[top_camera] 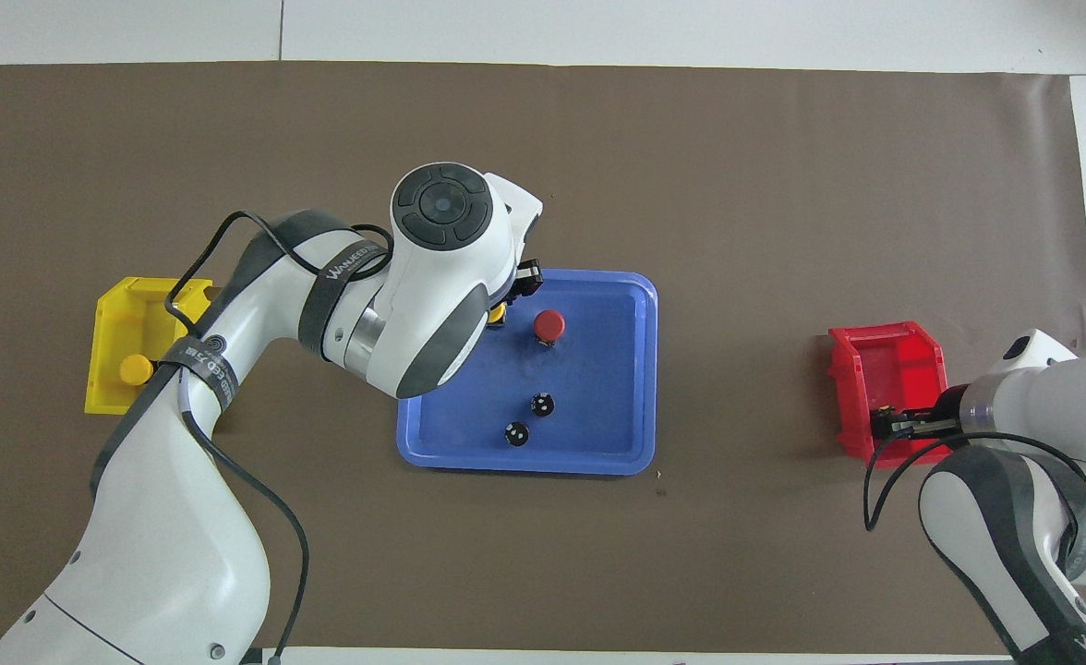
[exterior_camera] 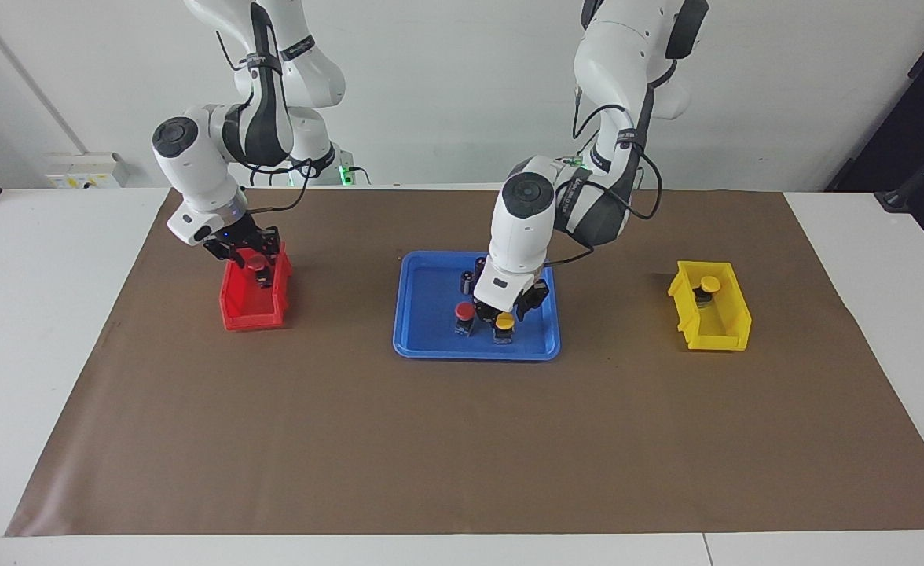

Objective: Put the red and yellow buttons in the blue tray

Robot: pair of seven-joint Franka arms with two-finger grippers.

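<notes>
**Buttons split between tray and bins**

Tray [exterior_camera: 430,330] sits at mid-table, blue, with a red button [exterior_camera: 464,312] and a yellow button [exterior_camera: 504,321] side by side in the part farther from the robots. Two dark cylinders [top_camera: 529,418] stand in the same tray, nearer the robots. From my remote station I see the left end effector [exterior_camera: 509,308] above the tray, right over the yellow button, one finger [exterior_camera: 537,299] showing off to the side of the cap; whether the fingers grip the button I cannot tell. The right end effector [exterior_camera: 248,255] hangs at the red bin [exterior_camera: 254,303], toward the right arm's end of the table, with its fingers open at a second red button [exterior_camera: 256,262]; I read it as not clamped on that button, which is in the bin. A second yellow button [exterior_camera: 709,284] rests in the yellow bin [exterior_camera: 713,322] toward the left arm's end, well apart from the tray. Brown paper [exterior_camera: 462,440] covers the table [exterior_camera: 30,314] under all three containers.
</notes>
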